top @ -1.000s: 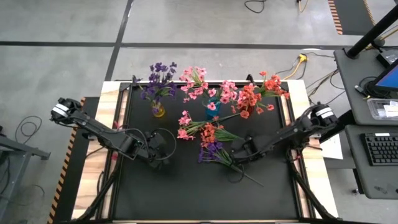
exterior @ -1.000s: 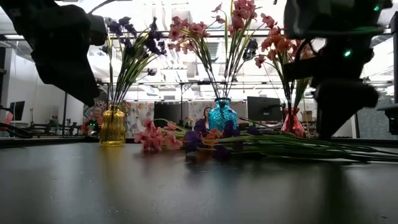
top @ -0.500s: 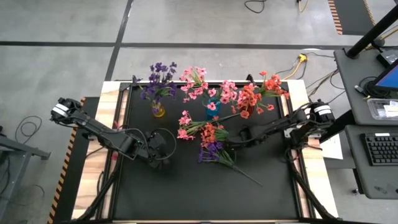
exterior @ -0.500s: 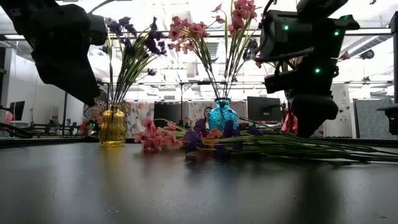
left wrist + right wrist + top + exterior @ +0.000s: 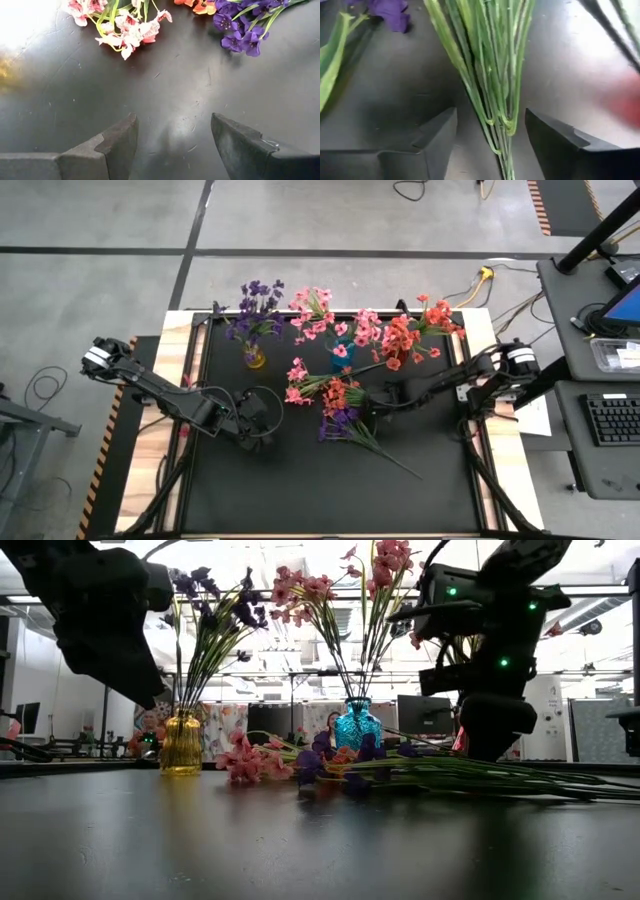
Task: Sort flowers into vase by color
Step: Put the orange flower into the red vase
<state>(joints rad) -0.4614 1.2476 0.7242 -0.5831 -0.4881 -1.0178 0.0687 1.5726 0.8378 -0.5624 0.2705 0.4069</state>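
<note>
The right gripper (image 5: 378,402) has swung in from the mat's open side and now straddles a bundle of green stems (image 5: 492,75), jaws apart, nothing clamped. The loose flowers (image 5: 330,395) lie mid-table, probably the coral sprig next. The left gripper (image 5: 172,142) waits, spread wide.

Three vases (image 5: 341,360) stand in a row along the table's (image 5: 300,490) far edge; loose flowers (image 5: 335,400) lie mid-table before them.
</note>
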